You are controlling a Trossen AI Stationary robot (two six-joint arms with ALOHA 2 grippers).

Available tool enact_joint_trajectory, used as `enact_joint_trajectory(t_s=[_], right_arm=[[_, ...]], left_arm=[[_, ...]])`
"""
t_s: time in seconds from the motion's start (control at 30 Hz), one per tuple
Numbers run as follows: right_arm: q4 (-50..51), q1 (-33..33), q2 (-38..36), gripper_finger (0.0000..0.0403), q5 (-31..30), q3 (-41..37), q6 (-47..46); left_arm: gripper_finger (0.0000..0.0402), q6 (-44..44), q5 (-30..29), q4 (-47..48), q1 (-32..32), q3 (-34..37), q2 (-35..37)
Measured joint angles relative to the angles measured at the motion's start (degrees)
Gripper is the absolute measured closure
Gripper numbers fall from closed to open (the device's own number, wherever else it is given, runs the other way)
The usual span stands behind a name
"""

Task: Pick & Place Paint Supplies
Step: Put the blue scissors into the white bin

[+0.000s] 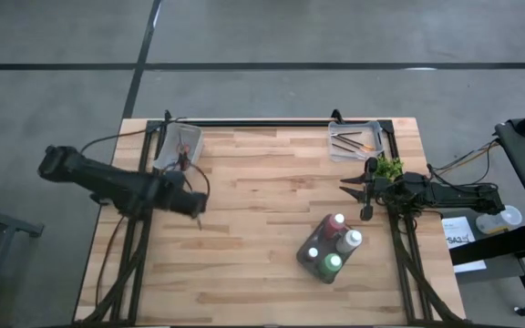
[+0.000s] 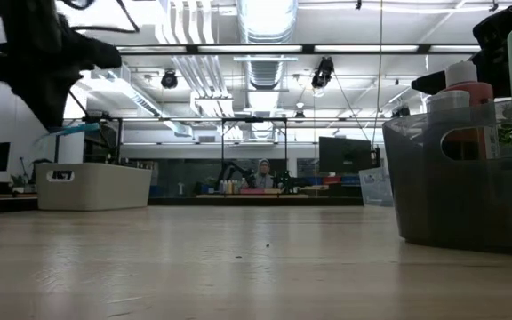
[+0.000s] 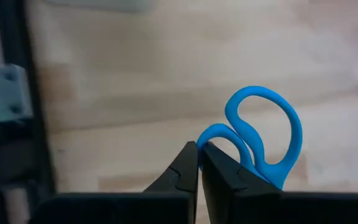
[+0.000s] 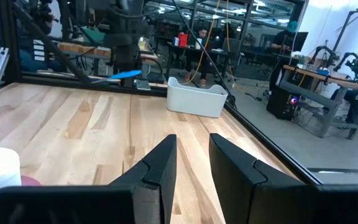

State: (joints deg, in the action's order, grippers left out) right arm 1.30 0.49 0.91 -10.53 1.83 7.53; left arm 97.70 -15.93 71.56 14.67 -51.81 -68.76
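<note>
Writing: we read no brand or label on any item; the paper point(image 1: 457, 235) off the bench's right edge carries large print that seems to begin 'SA', the rest not clear enough to read.
Left arm: we see it reach in from the left, over the bench point(image 1: 262, 264), with its left tool point(image 1: 199, 206) near the left rear tray point(image 1: 179, 148).
Left tool: fingers pressed together, clamping blue-handled scissors point(image 3: 263, 140) above the wood.
Right arm: lies along the right edge; right tool point(image 1: 361, 196) sits beside the potted plant point(image 1: 389, 168).
Right tool: fingers apart, nothing between them.
Paint bottles: 4 with pale caps point(image 1: 333, 244) stand in a dark holder point(image 1: 306, 256) at the front right, near the right tool.
Brushes: thin dark sticks point(image 1: 349, 142) lie in the right rear tray point(image 1: 373, 128).
Background: we note a person point(image 2: 263, 172) far behind the bench.
</note>
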Motion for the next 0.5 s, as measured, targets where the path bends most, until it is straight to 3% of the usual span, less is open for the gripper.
enact_joint_trajectory(t_s=[0.5], right_arm=[[0.0,0.0,0.0,0.0312,0.0,0.0,0.0]], left_arm=[[0.0387,-34.0,-1.7,0.7,-37.9,-0.8,1.5]])
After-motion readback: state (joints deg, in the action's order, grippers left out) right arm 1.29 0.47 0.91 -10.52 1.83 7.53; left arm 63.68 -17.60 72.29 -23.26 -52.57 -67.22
